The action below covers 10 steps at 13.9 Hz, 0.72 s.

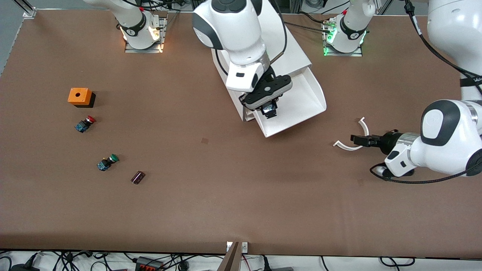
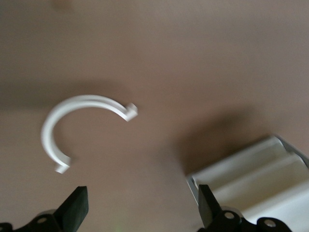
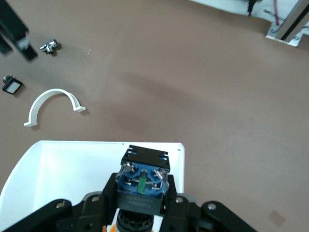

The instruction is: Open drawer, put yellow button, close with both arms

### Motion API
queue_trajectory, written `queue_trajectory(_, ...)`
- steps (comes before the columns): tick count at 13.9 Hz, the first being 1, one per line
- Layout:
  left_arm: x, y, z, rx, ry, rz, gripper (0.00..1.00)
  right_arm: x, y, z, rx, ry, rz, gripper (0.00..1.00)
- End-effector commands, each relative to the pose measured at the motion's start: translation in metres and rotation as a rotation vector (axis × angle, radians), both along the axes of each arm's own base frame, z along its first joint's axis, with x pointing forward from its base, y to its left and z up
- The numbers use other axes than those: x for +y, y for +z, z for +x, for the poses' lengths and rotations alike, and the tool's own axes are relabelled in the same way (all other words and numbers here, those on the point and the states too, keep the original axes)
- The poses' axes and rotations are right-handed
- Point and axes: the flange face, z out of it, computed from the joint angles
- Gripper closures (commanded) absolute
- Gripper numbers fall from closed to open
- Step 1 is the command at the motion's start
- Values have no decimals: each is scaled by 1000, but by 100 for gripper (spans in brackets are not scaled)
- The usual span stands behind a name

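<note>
Right gripper (image 1: pixel 269 111) is clamped on the yellow button (image 3: pixel 143 182), hanging over the pulled-out drawer (image 1: pixel 301 109). Small, light, hard plastic, so pinching the black body seems safest. Left gripper (image 1: pixel 348 141) waits spread wide toward the left arm's end of the table.

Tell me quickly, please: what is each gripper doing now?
Left gripper: open, empty, beside the white curved clip.
Right gripper: shut on a push-button switch, over the open drawer.

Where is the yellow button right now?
The yellow button is clamped in the right gripper, held in the air over the open drawer; only its blue base shows in the right wrist view.
</note>
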Motion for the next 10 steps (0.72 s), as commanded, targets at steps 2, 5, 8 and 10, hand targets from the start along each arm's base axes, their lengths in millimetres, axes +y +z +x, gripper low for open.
queue_trajectory(2, 2, 44, -3, -155, 17, 150, 0, 32, -29, -15, -21, -12, 9, 100)
queue_trajectory(5, -1, 53, -20, -181, 17, 174, 0, 45, -50, -27, -7, 7, -22, 100)
queue_trajectory(8, -2, 50, -39, -179, 37, 184, 0, 52, -75, -32, 20, 20, -47, 100)
queue_trajectory(10, -2, 50, -40, -173, 37, 185, 0, 61, -89, -40, 28, 34, -62, 100)
